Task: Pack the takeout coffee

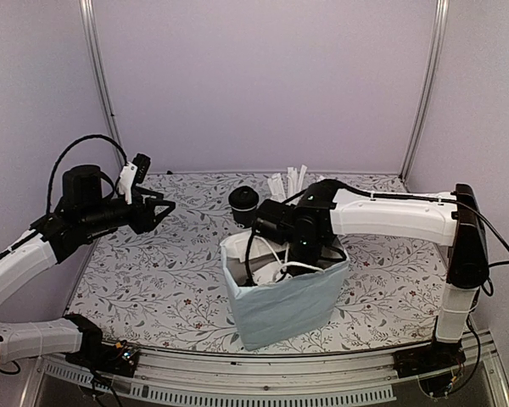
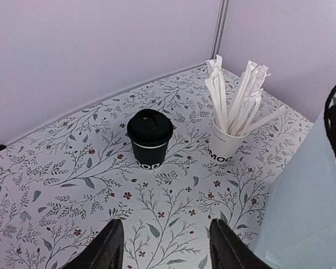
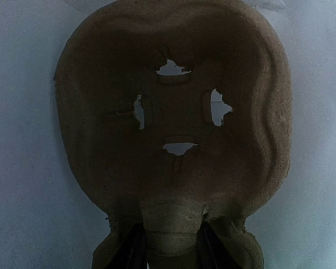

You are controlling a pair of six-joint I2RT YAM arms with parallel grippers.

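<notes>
**Left fingers (image 1: 159, 209) spread toward the coffee, right fingers (image 3: 171, 241) pinching a carrier in the bag**

Both left fingers stand apart with nothing between them. They are raised above the floral-patterned bench (image 2: 61, 185) and pointed at the small black paper cup (image 2: 150, 137). That cup stands upright toward the back of the bench, capped by a black domed lid with a thin white band just under it. Near it, not touching, is a white paper cup (image 2: 224, 147) full of tall white wrapped straws.

The right fingers are inside the pale blue paper bag (image 1: 284, 305), which stands open at the front middle of the bench. In the right wrist view they pinch the narrow middle of a brown moulded-pulp cup carrier (image 3: 173, 112) lying in the bag.

With the coffee outside the bag, packing looks not yet done.

Whether the cup is full cannot be told. If it is, it will likely be top-heavy and must stay level. The paper wall should give under a hard squeeze, and the pressed-on lid could pop if gripped or lifted by itself. The best hold is probably across the mid wall, below the white band, with gentle pressure. The smooth paper may slip, though the upward flare helps. The side away from the straws looks the safer approach.
</notes>
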